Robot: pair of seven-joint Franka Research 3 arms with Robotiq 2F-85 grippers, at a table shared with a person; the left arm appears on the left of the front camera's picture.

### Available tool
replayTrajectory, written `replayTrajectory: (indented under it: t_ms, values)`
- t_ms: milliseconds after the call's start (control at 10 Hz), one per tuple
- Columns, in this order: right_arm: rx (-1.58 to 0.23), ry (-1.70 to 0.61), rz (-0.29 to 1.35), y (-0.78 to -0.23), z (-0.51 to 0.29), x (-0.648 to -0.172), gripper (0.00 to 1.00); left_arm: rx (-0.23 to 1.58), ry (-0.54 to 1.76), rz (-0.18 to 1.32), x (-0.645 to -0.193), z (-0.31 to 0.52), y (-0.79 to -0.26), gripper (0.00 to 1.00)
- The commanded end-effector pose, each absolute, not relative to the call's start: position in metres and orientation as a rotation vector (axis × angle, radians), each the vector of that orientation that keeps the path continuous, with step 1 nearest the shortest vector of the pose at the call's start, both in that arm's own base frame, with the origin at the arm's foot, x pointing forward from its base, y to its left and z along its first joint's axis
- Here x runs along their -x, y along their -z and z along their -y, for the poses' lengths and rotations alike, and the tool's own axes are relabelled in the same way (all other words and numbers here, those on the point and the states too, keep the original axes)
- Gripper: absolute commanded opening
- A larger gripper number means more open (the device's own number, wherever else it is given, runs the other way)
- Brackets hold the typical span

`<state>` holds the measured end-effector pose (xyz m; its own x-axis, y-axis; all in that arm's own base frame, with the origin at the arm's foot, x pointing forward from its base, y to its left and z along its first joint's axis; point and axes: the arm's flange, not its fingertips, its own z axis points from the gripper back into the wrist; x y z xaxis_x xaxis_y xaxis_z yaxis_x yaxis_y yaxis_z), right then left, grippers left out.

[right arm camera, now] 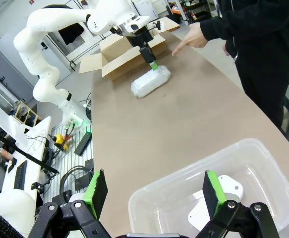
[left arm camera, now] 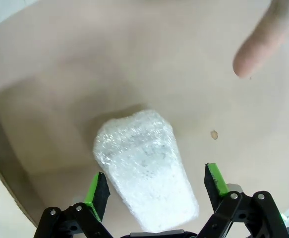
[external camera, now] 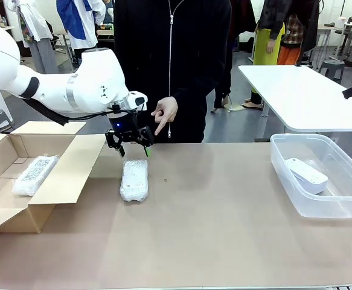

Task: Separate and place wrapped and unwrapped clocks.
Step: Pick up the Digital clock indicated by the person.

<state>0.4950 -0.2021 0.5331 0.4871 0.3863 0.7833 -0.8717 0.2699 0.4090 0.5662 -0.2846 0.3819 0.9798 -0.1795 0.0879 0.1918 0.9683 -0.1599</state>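
Note:
A bubble-wrapped clock (external camera: 134, 179) lies on the brown table, near its far edge. My left gripper (external camera: 130, 147) hovers open just above its far end; in the left wrist view the wrapped clock (left arm camera: 145, 168) lies between the green-padded fingers (left arm camera: 215, 178), untouched. Another wrapped clock (external camera: 35, 174) rests inside the cardboard box (external camera: 58, 181) at left. The bare white clock (external camera: 307, 174) lies in the clear plastic bin (external camera: 284, 172) at right. My right gripper (right arm camera: 154, 194) hangs open above that bin (right arm camera: 149, 196), holding nothing. The person's hand (external camera: 164, 113) points a finger down beside the left gripper.
The cardboard box's flaps stand open toward the table middle. A white table (external camera: 308, 90) stands behind at right. The person in black stands at the far edge. A small dark mark (external camera: 166, 179) sits on the tabletop next to the wrapped clock.

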Motion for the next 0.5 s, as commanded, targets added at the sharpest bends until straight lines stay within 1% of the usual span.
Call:
replayTrajectory:
  t_ms: [0,400]
  values:
    - [-0.956,-0.924,0.613,-0.533,0.202,-0.496,1.00,0.134,0.167,0.063,-0.556,0.289,-0.383,1.00]
    - [-0.956,-0.924,0.613,-0.533,0.202,-0.496,1.00,0.089,0.113,-0.005,-0.551,0.284,-0.351,1.00]
